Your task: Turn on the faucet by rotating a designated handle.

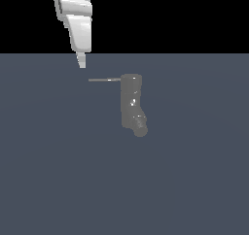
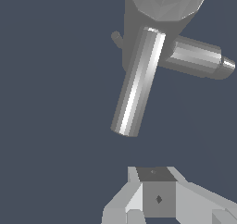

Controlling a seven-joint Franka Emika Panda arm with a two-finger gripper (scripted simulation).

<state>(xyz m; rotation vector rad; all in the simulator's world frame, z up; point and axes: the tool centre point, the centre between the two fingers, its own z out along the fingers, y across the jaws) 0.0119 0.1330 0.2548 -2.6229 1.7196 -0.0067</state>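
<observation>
End effector (image 1: 81, 61) hovers near the handle (image 1: 103, 79) tip, holding nothing (how far open, can't tell). Handle juts sideways from the faucet (image 1: 132, 104); I'd push near its free end.

The arm (image 1: 73, 15) was cut off by the exterior view's top edge, so only its lowest links and one pointed finger (image 1: 81, 60) showed; whether a second finger sat behind it could not be told, nor how the jaws stood. In the wrist view the gripper (image 2: 157, 197) ran off the bottom edge, its fingertips still in frame. The faucet (image 2: 166, 5) was cropped by the wrist view's top edge, leaving only part of its column visible. The handle (image 2: 137, 82) hid part of the faucet behind it. In the exterior view the faucet's (image 1: 132, 103) white glints were too small to make out.
</observation>
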